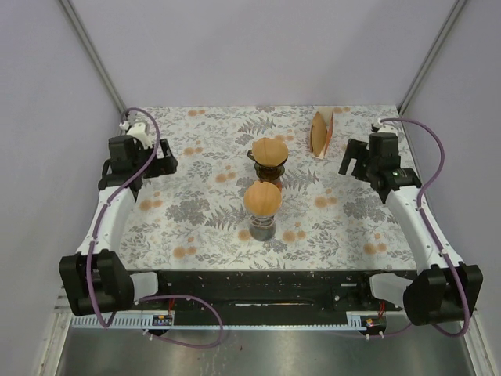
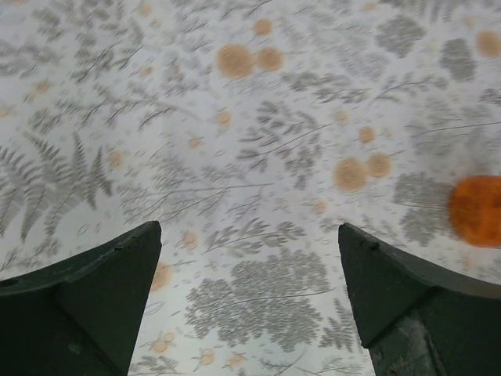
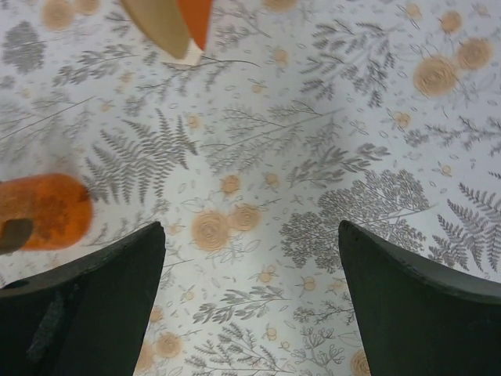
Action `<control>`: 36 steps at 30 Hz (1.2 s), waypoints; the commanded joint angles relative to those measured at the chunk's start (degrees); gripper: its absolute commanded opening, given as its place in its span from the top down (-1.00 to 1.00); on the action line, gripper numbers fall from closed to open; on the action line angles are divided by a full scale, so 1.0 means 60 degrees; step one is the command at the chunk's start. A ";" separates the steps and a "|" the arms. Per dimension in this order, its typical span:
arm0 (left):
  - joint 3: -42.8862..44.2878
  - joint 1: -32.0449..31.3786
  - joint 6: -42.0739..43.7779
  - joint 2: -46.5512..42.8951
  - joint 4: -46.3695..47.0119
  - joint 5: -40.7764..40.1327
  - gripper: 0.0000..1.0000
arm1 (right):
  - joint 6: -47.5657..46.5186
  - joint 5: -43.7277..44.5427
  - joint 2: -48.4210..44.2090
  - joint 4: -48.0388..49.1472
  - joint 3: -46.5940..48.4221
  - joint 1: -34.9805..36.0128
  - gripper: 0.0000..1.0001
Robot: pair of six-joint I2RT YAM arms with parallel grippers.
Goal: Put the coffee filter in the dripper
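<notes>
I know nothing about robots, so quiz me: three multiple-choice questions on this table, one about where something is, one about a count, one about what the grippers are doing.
1. Where is the upright stack of brown paper filters?
A) far right, near the right arm
B) between the arm bases
C) far left corner

2. How many rounded orange items stand mid-table?
A) one
B) two
C) four

3. The left gripper and right gripper are:
A) both open and empty
B) both shut on filters
C) one open, one shut

Answers:
1 A: the top view shows it just beyond the right arm.
2 B: the far orange item stands behind the near orange item.
3 A: each wrist view shows only cloth between spread fingers.
</notes>
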 commanded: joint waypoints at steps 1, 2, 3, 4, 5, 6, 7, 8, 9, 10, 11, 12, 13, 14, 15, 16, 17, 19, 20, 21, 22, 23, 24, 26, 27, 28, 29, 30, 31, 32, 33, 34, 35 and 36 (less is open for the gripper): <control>-0.1076 0.1131 0.0489 0.0162 0.2015 0.0266 -0.98 | 0.0311 0.0491 -0.0589 0.2229 -0.1301 -0.0653 -0.99; -0.1296 0.1307 0.0635 0.0206 0.2249 0.0208 -0.98 | 0.0238 0.0550 -0.0691 0.2697 -0.1653 -0.0727 -0.99; -0.1574 0.1425 0.0709 0.0207 0.2469 0.0121 -0.98 | 0.0121 0.0609 -0.0793 0.3136 -0.2077 -0.0756 -0.99; -0.1838 0.1528 0.0782 0.0163 0.2935 -0.0025 -0.98 | -0.0011 0.0653 -0.0867 0.3619 -0.2415 -0.0786 -0.99; -0.2217 0.1558 0.0812 0.0105 0.3259 -0.0230 -0.98 | -0.0114 0.0740 -0.0926 0.4030 -0.2810 -0.0771 -0.99; -0.2642 0.1544 0.0827 0.0002 0.3914 -0.0464 -0.98 | -0.0202 0.0799 -0.0941 0.4469 -0.3147 -0.0786 -0.99; -0.3009 0.1558 0.0798 -0.0100 0.4516 -0.0712 -0.98 | -0.0260 0.0901 -0.0955 0.4836 -0.3412 -0.0786 -0.99; -0.3433 0.1558 0.0783 -0.0232 0.5015 -0.0802 -0.98 | -0.0232 0.1062 -0.0927 0.5130 -0.3675 -0.0786 -0.99; -0.3771 0.1544 0.0783 -0.0392 0.5498 -0.0788 -0.98 | -0.0217 0.1150 -0.0868 0.5322 -0.3852 -0.0786 -0.99; -0.4093 0.1543 0.0783 -0.0525 0.5895 -0.0687 -0.98 | -0.0261 0.1195 -0.0824 0.5816 -0.4057 -0.0800 -0.99; -0.4488 0.1558 0.0754 -0.0656 0.6174 -0.0628 -0.98 | -0.0290 0.1166 -0.0751 0.5966 -0.4204 -0.0786 -0.99; -0.4738 0.1573 0.0739 -0.0803 0.6481 -0.0526 -0.98 | -0.0319 0.1122 -0.0678 0.6113 -0.4278 -0.0786 -0.99; -0.5002 0.1544 0.0696 -0.0920 0.6731 -0.0438 -0.98 | -0.0407 0.1035 -0.0619 0.6216 -0.4395 -0.0786 -0.99; -0.5251 0.1543 0.0652 -0.1023 0.7053 -0.0408 -0.98 | -0.0451 0.1005 -0.0575 0.6348 -0.4483 -0.0786 -0.99; -0.5398 0.1543 0.0637 -0.1053 0.7288 -0.0349 -0.98 | -0.0451 0.0990 -0.0575 0.6494 -0.4571 -0.0786 -0.99; -0.5487 0.1543 0.0637 -0.1024 0.7406 -0.0349 -0.98 | -0.0451 0.1005 -0.0589 0.6655 -0.4702 -0.0786 -0.99; -0.5502 0.1558 0.0637 -0.0937 0.7451 -0.0378 -0.98 | -0.0495 0.1019 -0.0647 0.6874 -0.4834 -0.0786 -0.99; -0.5517 0.1558 0.0578 -0.0790 0.7510 -0.0422 -0.98 | -0.0524 0.1019 -0.0837 0.7444 -0.5185 -0.0786 -0.99; -0.5546 0.1558 0.0534 -0.0746 0.7553 -0.0437 -0.98 | -0.0539 0.1005 -0.0911 0.7679 -0.5332 -0.0786 -0.99; -0.5590 0.1544 0.0476 -0.0688 0.7670 -0.0393 -0.98 | -0.0568 0.0990 -0.0970 0.7856 -0.5507 -0.0786 -0.99; -0.5619 0.1558 0.0417 -0.0658 0.7787 -0.0364 -0.98 | -0.0627 0.0961 -0.1028 0.8075 -0.5610 -0.0786 -0.99; -0.5692 0.1529 0.0373 -0.0629 0.7890 -0.0363 -0.98 | -0.0642 0.0946 -0.1043 0.8251 -0.5728 -0.0786 -0.99; -0.5736 0.1529 0.0300 -0.0599 0.8036 -0.0378 -0.98 | -0.0671 0.0917 -0.1087 0.8398 -0.5816 -0.0786 -0.99; -0.5781 0.1558 0.0227 -0.0497 0.8169 -0.0422 -0.98 | -0.0715 0.0873 -0.1131 0.8662 -0.5992 -0.0786 -0.99; -0.5781 0.1544 0.0139 -0.0468 0.8213 -0.0509 -0.98 | -0.0744 0.0858 -0.1117 0.8808 -0.6094 -0.0786 -0.99; -0.5766 0.1543 0.0066 -0.0409 0.8242 -0.0626 -0.98 | -0.0773 0.0873 -0.1146 0.8998 -0.6182 -0.0786 -0.99; -0.5752 0.1543 -0.0007 -0.0351 0.8242 -0.0729 -0.98 | -0.0774 0.0887 -0.1175 0.9174 -0.6299 -0.0786 -0.99; -0.5723 0.1543 -0.0022 -0.0292 0.8228 -0.0802 -0.98 | -0.0788 0.0917 -0.1175 0.9379 -0.6387 -0.0786 -0.99; -0.5708 0.1558 -0.0037 -0.0234 0.8199 -0.0846 -0.98 | -0.0788 0.0931 -0.1175 0.9512 -0.6460 -0.0786 -0.99; -0.5708 0.1558 -0.0008 -0.0160 0.8213 -0.0861 -0.98 | -0.0803 0.0960 -0.1146 0.9643 -0.6519 -0.0786 -0.99; -0.5708 0.1558 -0.0008 -0.0116 0.8228 -0.0847 -0.98 | -0.0818 0.0961 -0.1117 0.9761 -0.6563 -0.0786 -0.99; -0.5693 0.1544 0.0007 -0.0043 0.8199 -0.0803 -0.98 | -0.0818 0.1004 -0.1088 0.9849 -0.6607 -0.0786 -0.99; -0.5649 0.1543 0.0065 0.0016 0.8155 -0.0803 -0.98 | -0.0818 0.1048 -0.1058 0.9937 -0.6637 -0.0786 -0.99; -0.5605 0.1543 0.0109 0.0089 0.8111 -0.0788 -0.98 | -0.0818 0.1092 -0.1044 1.0039 -0.6680 -0.0786 -0.99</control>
